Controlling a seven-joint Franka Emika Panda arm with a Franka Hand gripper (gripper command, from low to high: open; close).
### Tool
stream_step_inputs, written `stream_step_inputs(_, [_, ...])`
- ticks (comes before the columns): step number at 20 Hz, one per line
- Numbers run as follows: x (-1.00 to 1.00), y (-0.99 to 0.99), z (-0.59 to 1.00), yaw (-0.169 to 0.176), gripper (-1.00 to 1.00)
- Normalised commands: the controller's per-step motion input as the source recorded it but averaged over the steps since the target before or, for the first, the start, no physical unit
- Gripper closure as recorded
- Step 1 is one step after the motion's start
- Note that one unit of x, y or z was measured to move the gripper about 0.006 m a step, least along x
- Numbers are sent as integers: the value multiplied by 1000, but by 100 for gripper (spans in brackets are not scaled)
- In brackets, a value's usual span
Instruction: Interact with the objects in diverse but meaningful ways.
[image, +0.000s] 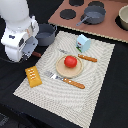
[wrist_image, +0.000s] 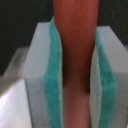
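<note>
In the wrist view my gripper (wrist_image: 75, 75) is shut on the brown sausage (wrist_image: 75, 45), which lies flat between the teal pads (wrist_image: 52, 85). In the exterior view the gripper (image: 31, 51) hangs at the left edge of the striped mat (image: 95, 90), with the sausage's end (image: 37, 54) poking out beside it. The red tomato (image: 70, 61) sits on the tan plate (image: 62, 69). The ridged yellow-orange block (image: 33, 76) lies just below the gripper. The pale carton (image: 83, 42) stands beyond the plate. Orange-handled cutlery (image: 74, 83) flanks the plate.
A grey pot (image: 46, 34) stands close behind the gripper. The toy stove (image: 75, 20) lies at the back with a grey pan (image: 94, 16) on it. Another pot (image: 123, 17) is at the exterior view's far right. A second orange-handled utensil (image: 87, 58) lies by the carton.
</note>
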Motion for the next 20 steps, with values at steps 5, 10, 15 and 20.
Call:
stream_step_inputs(5, [318,399,649,-60,-100])
stream_step_inputs(10, [89,389,707,-66,-100])
stream_step_inputs(15, [6,379,419,-42,-100])
stream_step_inputs(20, [-102,251,-29,-3,-100])
